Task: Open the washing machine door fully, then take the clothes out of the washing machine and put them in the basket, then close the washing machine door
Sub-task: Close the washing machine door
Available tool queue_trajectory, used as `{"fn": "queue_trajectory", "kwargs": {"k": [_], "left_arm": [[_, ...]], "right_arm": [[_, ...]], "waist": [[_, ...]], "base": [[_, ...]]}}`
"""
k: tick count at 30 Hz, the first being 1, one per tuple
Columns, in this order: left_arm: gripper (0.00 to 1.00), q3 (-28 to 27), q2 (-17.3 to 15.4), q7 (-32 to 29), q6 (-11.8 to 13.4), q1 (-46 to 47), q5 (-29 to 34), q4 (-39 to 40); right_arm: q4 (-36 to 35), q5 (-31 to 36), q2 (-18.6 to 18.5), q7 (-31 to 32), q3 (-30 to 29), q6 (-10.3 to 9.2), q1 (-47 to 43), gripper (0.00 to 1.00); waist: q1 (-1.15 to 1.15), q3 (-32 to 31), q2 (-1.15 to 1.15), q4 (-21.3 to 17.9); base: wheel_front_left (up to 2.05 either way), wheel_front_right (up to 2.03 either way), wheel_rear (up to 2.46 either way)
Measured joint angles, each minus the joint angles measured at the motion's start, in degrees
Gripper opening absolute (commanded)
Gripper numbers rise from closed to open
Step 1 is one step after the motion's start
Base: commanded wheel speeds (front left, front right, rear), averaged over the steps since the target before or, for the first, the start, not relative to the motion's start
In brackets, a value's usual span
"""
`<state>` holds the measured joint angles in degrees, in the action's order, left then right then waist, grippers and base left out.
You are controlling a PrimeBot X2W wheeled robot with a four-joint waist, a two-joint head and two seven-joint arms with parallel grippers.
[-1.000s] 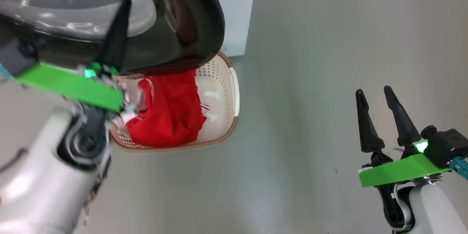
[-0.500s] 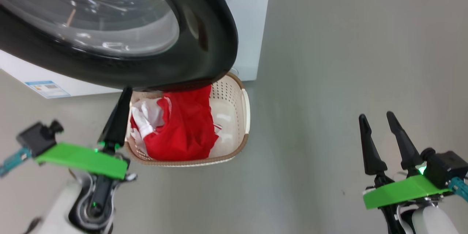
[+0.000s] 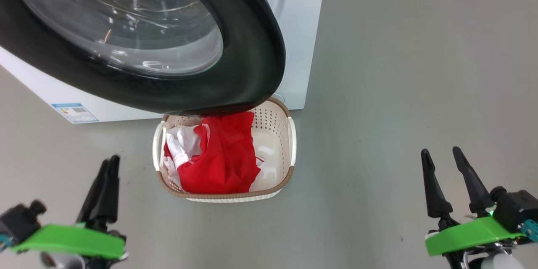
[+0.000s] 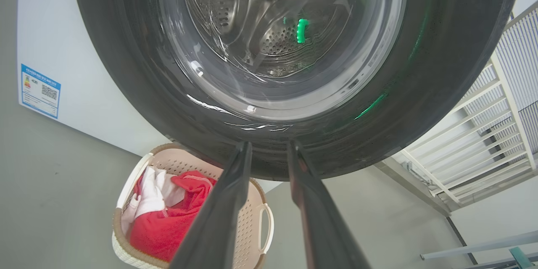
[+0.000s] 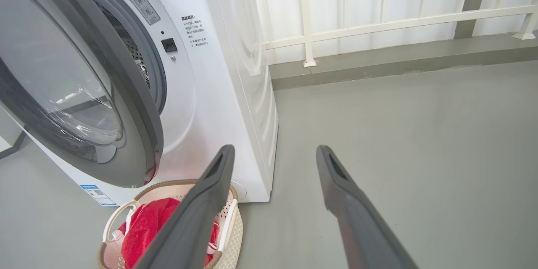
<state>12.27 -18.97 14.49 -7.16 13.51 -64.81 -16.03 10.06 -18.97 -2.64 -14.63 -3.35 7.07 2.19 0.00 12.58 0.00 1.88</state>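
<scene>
The washing machine door [image 3: 252,50], a black rim around a glass bowl, stands ajar over the basket; the right wrist view shows the gap between the door [image 5: 126,92] and the white washing machine [image 5: 235,71]. The cream basket [image 3: 290,151] sits on the floor under the door's lower edge. In it lie the clothes, a red jersey [image 3: 222,155] and a white garment [image 3: 180,143]. My left gripper [image 3: 107,164] hangs low, left of the basket, its fingers [image 4: 235,185] slightly open and holding nothing. My right gripper [image 3: 440,151] is open and holding nothing at the lower right.
A blue label sticker [image 3: 75,112] marks the machine's front near the floor. A white railing [image 5: 378,21] runs behind the machine, above a low kerb. Bare grey floor [image 3: 399,92] stretches to the right of the basket.
The head camera has tilted up. My left gripper has dropped from the door's rim to the lower left, and its fingers have parted. The right gripper holds its pose.
</scene>
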Motion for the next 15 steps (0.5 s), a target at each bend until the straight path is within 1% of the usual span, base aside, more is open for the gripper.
{"fn": "queue_trajectory", "kwargs": {"k": [1, 4, 6, 7, 12, 15], "left_arm": [[0.49, -0.9, 0.1, 0.0, 0.0, -0.9, 1.3, -0.1], [0.81, -3.1, 0.4, 0.0, 0.0, -3.1, 5.9, -0.3], [0.95, -4.7, 1.1, 0.0, 0.0, -4.3, 8.8, -0.2], [1.0, -5.5, 1.6, 0.0, 0.0, -4.9, 10.4, -0.1], [1.0, -10.2, 3.2, 0.0, 0.0, -7.6, 18.5, 1.0], [1.0, -11.9, 4.1, 0.0, 0.0, -8.5, 24.3, 2.1]], "right_arm": [[-0.1, 0.0, 0.0, 0.0, -0.2, 0.0, -0.1, 1.0], [-0.1, 0.0, 0.0, 0.0, -0.9, 0.0, -1.3, 1.0], [-0.1, 0.0, 0.0, 0.0, -1.3, 0.0, -1.9, 1.0], [-0.1, 0.0, 0.1, 0.0, -1.4, 0.0, -2.2, 1.0], [-0.3, 0.0, 0.2, 0.0, -1.8, 0.0, -2.5, 1.0], [-0.5, 0.0, 0.3, 0.0, -2.1, 0.0, -3.3, 1.0]], "waist": [[0.0, -0.1, 0.0, 0.0], [0.0, -0.4, 0.0, 0.1], [0.0, -0.6, 0.0, 0.3], [0.0, -0.7, 0.0, 0.3], [0.0, -0.9, 0.0, 0.5], [0.0, -1.0, 0.0, 0.6]], "base": [[0.0, 0.0, 0.0], [0.0, 0.0, 0.0], [0.0, 0.0, 0.0], [0.0, 0.0, 0.0], [0.0, 0.0, 0.0], [0.0, 0.0, 0.0]]}}
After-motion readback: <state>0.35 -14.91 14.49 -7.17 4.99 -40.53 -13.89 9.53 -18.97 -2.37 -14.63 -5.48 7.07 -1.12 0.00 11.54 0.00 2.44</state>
